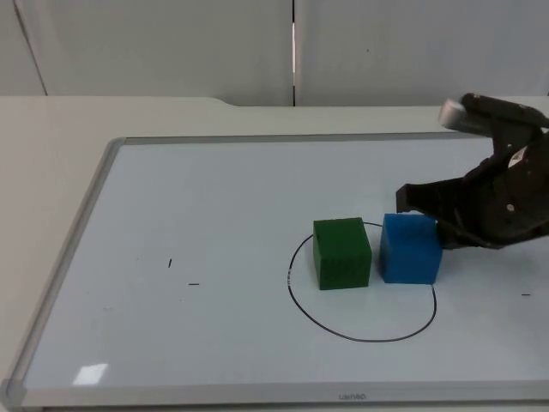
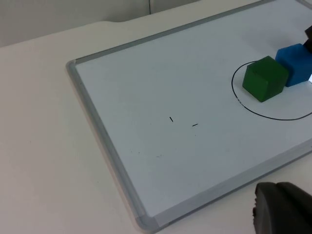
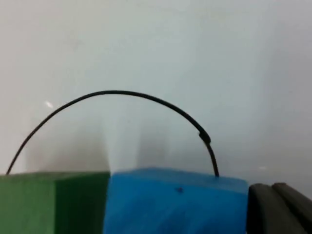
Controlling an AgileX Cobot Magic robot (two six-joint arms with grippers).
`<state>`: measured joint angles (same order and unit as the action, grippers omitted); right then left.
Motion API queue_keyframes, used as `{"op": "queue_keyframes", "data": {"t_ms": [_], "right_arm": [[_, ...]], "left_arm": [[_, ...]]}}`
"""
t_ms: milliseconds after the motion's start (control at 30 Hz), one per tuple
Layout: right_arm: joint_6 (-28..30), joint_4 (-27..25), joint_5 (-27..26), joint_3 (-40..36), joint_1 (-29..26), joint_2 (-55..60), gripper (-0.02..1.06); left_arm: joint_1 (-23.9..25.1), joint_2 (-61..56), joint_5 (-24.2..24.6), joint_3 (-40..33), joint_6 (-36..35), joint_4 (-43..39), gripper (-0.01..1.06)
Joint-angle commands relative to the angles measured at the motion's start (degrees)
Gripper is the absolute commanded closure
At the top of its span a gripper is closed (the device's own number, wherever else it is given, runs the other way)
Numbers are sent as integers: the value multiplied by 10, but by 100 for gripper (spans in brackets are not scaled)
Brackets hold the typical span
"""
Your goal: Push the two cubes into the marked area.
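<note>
A black circle [image 1: 360, 337] is drawn on the whiteboard [image 1: 64, 249]. The green cube [image 1: 341, 252] sits inside the circle's upper left part. The blue cube [image 1: 410, 248] stands just to its right with a narrow gap between them, over the circle's right-hand line. My right gripper [image 1: 425, 216] is closed and low at the blue cube's far right side, its fingers against that side. The right wrist view looks over the blue cube [image 3: 175, 204] and the green cube [image 3: 48, 202] toward the circle [image 3: 122, 92]. My left gripper [image 2: 282, 209] waits off the whiteboard's near corner.
The whiteboard [image 2: 97, 126] has a raised grey frame and lies on the white table. Small black marks [image 1: 182, 273] are on its left half, and another mark [image 1: 526, 294] at the right. The grey partition wall [image 1: 171, 43] closes off the back.
</note>
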<state>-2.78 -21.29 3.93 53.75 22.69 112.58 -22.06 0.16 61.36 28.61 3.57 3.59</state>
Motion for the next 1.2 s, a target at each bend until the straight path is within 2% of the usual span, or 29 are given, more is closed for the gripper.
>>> {"op": "queue_keyframes", "data": {"t_ms": [0, 200, 467, 900, 967, 1100, 1167], "right_arm": [[-2, 1, 4, 16, -2, 19, 104], [-2, 1, -19, 22, -2, 18, 104], [7, 1, 18, 66, -2, 18, 104], [13, 4, 73, 74, 26, 18, 104], [13, 29, 82, 74, 26, 18, 104], [13, 39, 84, 74, 25, 16, 104], [13, 73, 93, 74, 17, 6, 104]], "left_arm": [[2, -2, 2, -3, -4, -2, 105], [2, -2, 2, -3, -4, -2, 105], [2, -2, 2, -3, -4, -2, 105], [2, -2, 2, -3, -4, -2, 105], [2, -2, 2, -3, -4, -2, 105], [2, -2, 2, -3, -4, -2, 105], [2, -2, 2, -3, -4, -2, 105]]}}
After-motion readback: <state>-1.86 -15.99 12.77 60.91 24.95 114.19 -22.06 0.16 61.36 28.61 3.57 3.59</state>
